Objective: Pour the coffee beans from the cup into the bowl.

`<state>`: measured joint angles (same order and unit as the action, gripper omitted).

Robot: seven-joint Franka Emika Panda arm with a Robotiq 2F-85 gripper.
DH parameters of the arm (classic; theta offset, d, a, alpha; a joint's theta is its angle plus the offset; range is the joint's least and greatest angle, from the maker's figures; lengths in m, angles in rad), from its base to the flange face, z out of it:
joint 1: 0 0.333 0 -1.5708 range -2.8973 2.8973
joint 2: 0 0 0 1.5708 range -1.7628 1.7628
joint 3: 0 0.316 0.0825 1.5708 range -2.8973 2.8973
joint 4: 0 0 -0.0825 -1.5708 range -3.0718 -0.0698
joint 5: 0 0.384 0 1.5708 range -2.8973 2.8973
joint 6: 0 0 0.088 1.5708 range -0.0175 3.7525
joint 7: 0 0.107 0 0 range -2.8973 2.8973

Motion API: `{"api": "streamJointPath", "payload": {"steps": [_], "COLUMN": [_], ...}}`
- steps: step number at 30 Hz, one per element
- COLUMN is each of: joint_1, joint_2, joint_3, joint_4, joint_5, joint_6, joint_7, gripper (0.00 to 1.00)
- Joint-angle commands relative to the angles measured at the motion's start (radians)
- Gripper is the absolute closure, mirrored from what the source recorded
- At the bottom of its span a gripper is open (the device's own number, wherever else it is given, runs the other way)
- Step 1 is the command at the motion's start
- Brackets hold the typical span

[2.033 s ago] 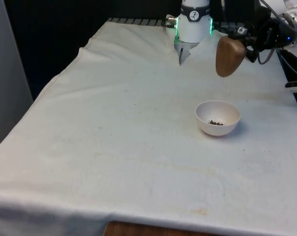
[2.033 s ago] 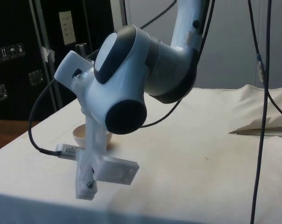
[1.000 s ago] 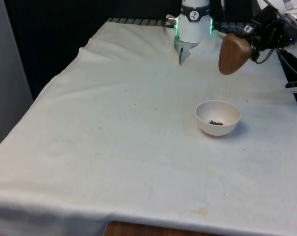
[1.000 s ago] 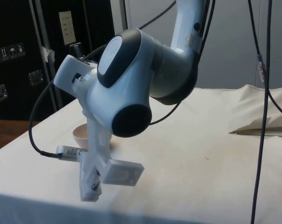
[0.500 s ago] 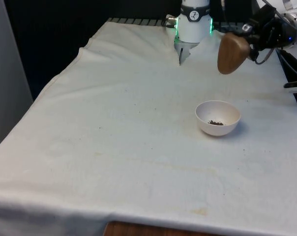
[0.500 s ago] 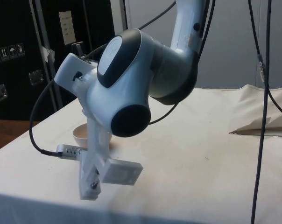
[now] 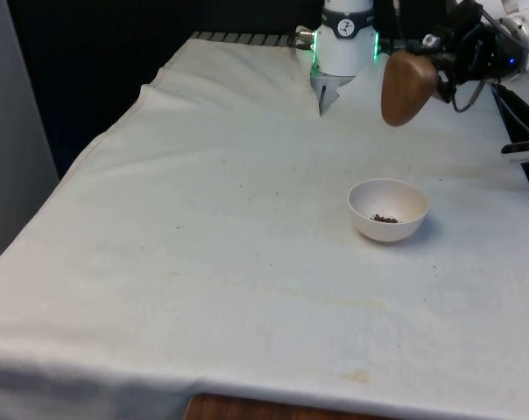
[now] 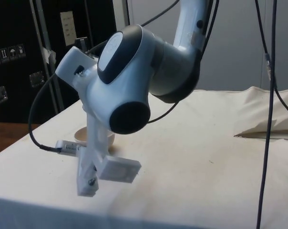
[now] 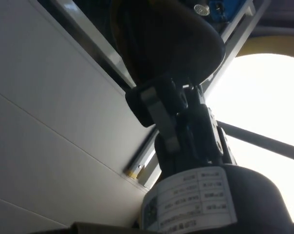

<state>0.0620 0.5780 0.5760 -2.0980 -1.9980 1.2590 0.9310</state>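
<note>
While we look across the desk (image 7: 203, 262) in the front view, we see the brown wooden cup (image 7: 405, 88) held in the air, tipped well over on its side with its rounded bottom toward the front view's left. It hangs above and a little behind the white bowl (image 7: 388, 209), clear of it. The jaws (image 7: 433, 59) are clenched on the cup at its end toward the front view's right, and the wrist view shows the dark cup (image 9: 176, 36) pinched between the black fingers (image 9: 159, 105).

We find the bowl standing upright on the white cloth, toward the front view's right side of the desk. A small heap of dark coffee beans (image 7: 385, 218) lies in its bottom.

From the side view we see the white arm (image 8: 134, 76) reaching over the desk, with the bowl's rim (image 8: 82, 135) just showing behind it.
</note>
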Motion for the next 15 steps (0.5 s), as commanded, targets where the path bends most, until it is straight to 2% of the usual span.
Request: {"api": "streamJointPath", "payload": {"steps": [1,9,10,11,15], "joint_1": [-0.007,-0.018,-0.006,-0.02,-0.028], "joint_2": [-0.016,-0.059,-0.041,-0.064,-0.082], "joint_3": [0.007,0.008,0.001,0.008,0.009], "joint_4": [-0.009,-0.016,-0.008,-0.018,-0.021], "joint_5": [0.009,0.021,0.013,0.022,0.03], "joint_6": [0.013,0.026,0.003,0.028,0.041], "joint_7": [-0.001,-0.002,0.0,-0.002,-0.002], "gripper": [1.0,1.0,1.0,1.0,1.0]}}
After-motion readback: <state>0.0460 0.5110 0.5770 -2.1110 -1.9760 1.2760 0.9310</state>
